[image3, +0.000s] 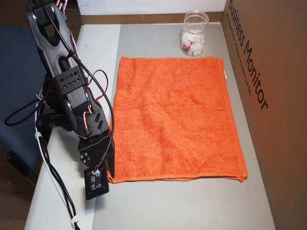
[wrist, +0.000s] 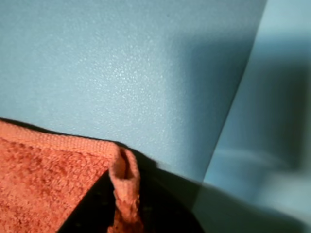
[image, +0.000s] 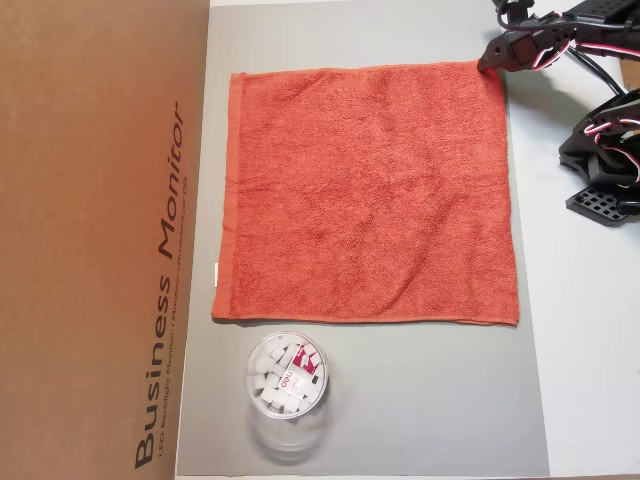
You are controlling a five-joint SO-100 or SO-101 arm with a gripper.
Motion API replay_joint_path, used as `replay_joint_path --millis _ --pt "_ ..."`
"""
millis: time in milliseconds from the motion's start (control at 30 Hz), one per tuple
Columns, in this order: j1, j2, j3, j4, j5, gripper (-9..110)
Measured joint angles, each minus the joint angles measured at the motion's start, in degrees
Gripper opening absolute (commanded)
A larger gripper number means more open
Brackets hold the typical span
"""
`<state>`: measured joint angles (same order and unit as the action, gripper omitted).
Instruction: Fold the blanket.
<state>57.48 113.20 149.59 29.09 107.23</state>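
**Pincer on the corner, next fold not started yet**

Pincer point(image: 492, 66) sits right on one corner of the blanket point(image: 365, 195), the top-right corner as an overhead view shows it. In the wrist view a little tab of the hemmed corner point(wrist: 125, 182) stands up pinched between dark finger parts, so I'd call it clamped narrow on the cloth. I can't see both tips clearly though, so take that as a read, not a fact.

The blanket itself lies folded in half once, flat and roughly square on the grey mat point(image: 400, 400) on the table, with only mild wrinkles. Its small white tag point(image: 214, 274) pokes out on the edge by the cardboard box point(image: 100, 240). A clear plastic jar point(image: 286, 385) with white bits inside stands just off another edge, close to the cloth but not on it.

So we're at the grab step, first fold already made, next one not yet. Next move, I reckon: lift that corner just enough to clear the mat, then carry it across to the opposite side so the edges line up. Only one corner is held, so the cloth may trail unevenly, and terry could slip out.
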Motion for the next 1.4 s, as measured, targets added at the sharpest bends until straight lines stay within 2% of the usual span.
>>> replay_joint_path --millis 833,1400 --pt "-4.0 22.9 -0.2 1.0 0.1 0" --pt "-17.6 28.7 -7.6 0.8 0.1 0"
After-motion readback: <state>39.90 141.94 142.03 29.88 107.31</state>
